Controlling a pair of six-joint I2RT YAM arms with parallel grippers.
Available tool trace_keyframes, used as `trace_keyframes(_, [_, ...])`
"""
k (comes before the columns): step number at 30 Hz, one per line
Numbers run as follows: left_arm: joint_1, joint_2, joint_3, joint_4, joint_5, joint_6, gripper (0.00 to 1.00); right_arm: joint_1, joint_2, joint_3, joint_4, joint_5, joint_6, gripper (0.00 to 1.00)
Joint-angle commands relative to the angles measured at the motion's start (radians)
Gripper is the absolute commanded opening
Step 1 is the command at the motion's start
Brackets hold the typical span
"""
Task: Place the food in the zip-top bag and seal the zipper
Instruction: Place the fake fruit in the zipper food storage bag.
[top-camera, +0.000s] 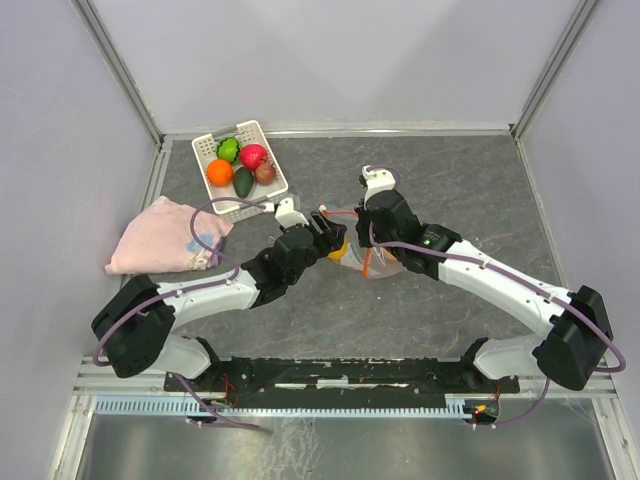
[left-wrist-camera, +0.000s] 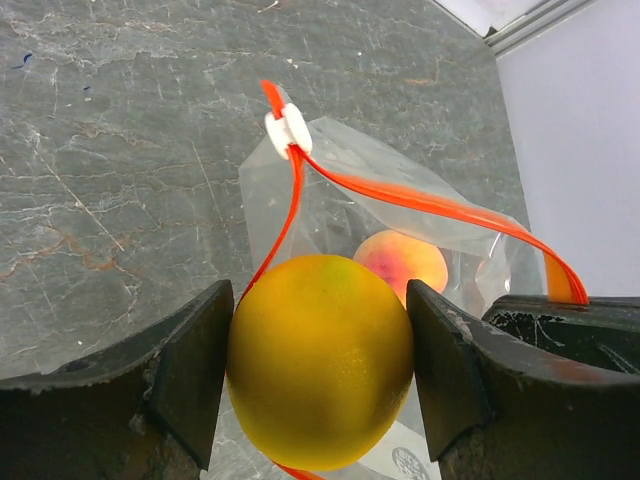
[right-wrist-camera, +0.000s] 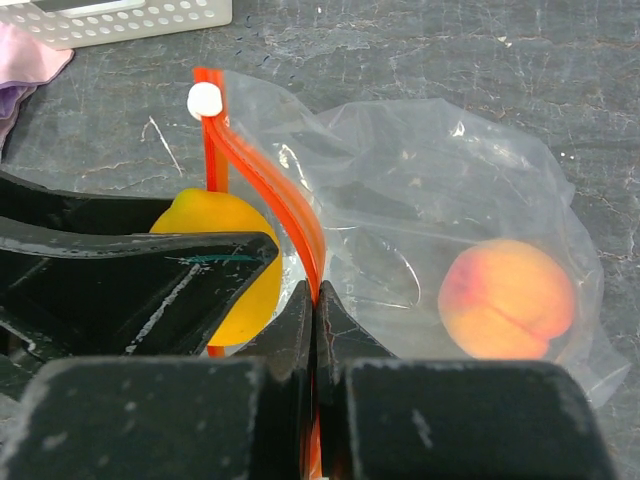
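The left gripper (left-wrist-camera: 318, 300) has its jaws clamped on a yellow toy fruit (left-wrist-camera: 320, 370) right at the open mouth of the zip-top bag (right-wrist-camera: 400, 170). The right gripper (right-wrist-camera: 313, 300) has its jaws pressed together, pinching one edge of the orange-red zipper (right-wrist-camera: 300, 215), and a peach (right-wrist-camera: 505, 298) already lies inside. The bag sits mid-counter (top-camera: 440, 180) with bare grey surface beyond it and to its right. The white basket (top-camera: 238, 206), holding five other fruits, and the pink cloth (top-camera: 165, 235) are close together by the left edge.
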Motion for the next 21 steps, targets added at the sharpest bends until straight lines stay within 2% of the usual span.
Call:
trace_keyframes(1, [-0.009, 0.012, 0.075, -0.039, -0.014, 0.057, 0.37, -0.004, -0.017, 0.038, 0.059, -0.025, 0.005, 0.02])
trace_keyframes(11, [-0.027, 0.063, 0.155, -0.090, 0.021, 0.087, 0.45, -0.004, -0.016, 0.030, 0.071, -0.052, 0.006, 0.02])
trace_keyframes(21, [-0.029, 0.125, 0.235, -0.223, -0.029, 0.084, 0.51, -0.004, -0.042, 0.018, 0.071, -0.042, 0.000, 0.02])
